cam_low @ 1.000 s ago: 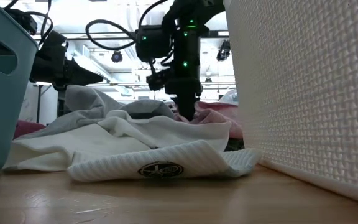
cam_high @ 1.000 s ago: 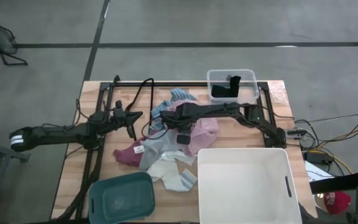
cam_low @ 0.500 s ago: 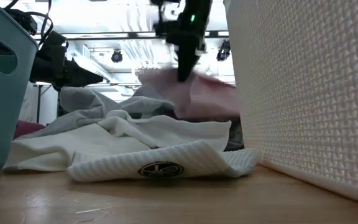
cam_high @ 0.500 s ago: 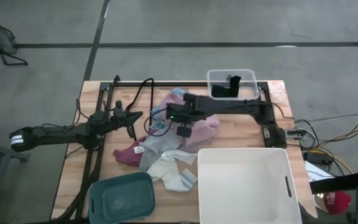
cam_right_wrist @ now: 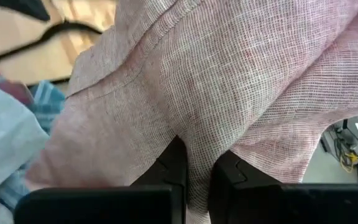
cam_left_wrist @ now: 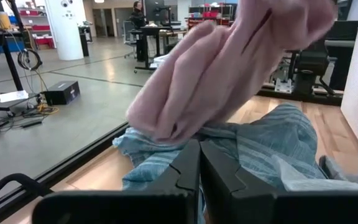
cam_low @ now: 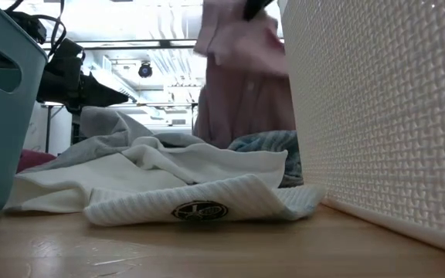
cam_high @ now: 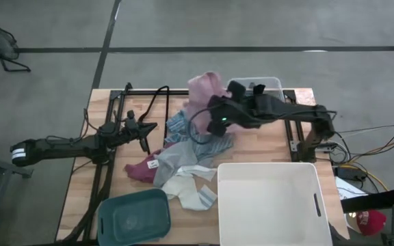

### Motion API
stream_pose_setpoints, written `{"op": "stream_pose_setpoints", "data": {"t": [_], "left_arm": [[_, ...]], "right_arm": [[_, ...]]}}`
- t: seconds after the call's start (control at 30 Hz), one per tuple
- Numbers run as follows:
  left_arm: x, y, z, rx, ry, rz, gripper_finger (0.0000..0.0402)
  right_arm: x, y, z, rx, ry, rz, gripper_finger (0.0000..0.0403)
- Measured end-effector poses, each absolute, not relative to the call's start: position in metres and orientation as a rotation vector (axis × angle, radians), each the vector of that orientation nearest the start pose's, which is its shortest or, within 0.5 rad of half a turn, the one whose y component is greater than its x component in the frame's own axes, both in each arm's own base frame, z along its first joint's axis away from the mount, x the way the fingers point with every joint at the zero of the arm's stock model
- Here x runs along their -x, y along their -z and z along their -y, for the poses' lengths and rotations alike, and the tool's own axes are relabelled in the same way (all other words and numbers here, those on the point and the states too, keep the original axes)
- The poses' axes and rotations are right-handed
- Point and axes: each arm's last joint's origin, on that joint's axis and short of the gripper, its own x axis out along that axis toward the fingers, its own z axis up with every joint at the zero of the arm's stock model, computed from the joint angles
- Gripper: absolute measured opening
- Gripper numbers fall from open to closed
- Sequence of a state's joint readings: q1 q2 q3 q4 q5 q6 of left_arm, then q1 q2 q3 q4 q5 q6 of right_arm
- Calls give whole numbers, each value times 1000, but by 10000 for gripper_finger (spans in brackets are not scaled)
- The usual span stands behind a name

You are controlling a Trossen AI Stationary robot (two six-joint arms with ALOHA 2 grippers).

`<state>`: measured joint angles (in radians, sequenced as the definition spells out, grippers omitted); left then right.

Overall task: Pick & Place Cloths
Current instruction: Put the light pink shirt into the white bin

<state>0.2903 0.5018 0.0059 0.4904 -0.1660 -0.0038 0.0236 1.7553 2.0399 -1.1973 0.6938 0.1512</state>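
With the right pincer (cam_high: 209,104) clamped on the pink cloth (cam_high: 202,92), raised above the pile (cam_high: 176,164), you're mid-carry; next, pick a bin and release. Left pincer (cam_high: 146,130) shut, beside pile.

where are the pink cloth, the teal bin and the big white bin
pink cloth (cam_high: 204,90), high view, on the bunched upper fold lifted above the pile
teal bin (cam_high: 134,217), high view, on its inner floor
big white bin (cam_high: 317,205), high view, on its right wall by the handle slot

Bright even light, ceiling lamps glaring in low view, lifted pink cloth (cam_low: 242,69) motion-blurred
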Motion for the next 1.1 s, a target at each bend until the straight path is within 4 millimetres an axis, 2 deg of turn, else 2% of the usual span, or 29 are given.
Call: {"op": "stream_pose_setpoints", "data": {"t": [0.2, 0.47, 0.67, 1.1], "left_arm": [[-122, -166, -41, 4, -456, -4, 14], [-122, -166, -42, 4, -457, -2, 14], [-122, -166, -41, 4, -457, -3, 14], [-122, -166, -41, 4, -456, -10, 14]], "right_arm": [[-312, -448, 1, 181, 723, -702, 19], [-272, -479, -26, 202, 757, -537, 19], [-245, -503, -53, 168, 639, -393, 19], [-181, -544, -112, 154, 260, -171, 24]]}}
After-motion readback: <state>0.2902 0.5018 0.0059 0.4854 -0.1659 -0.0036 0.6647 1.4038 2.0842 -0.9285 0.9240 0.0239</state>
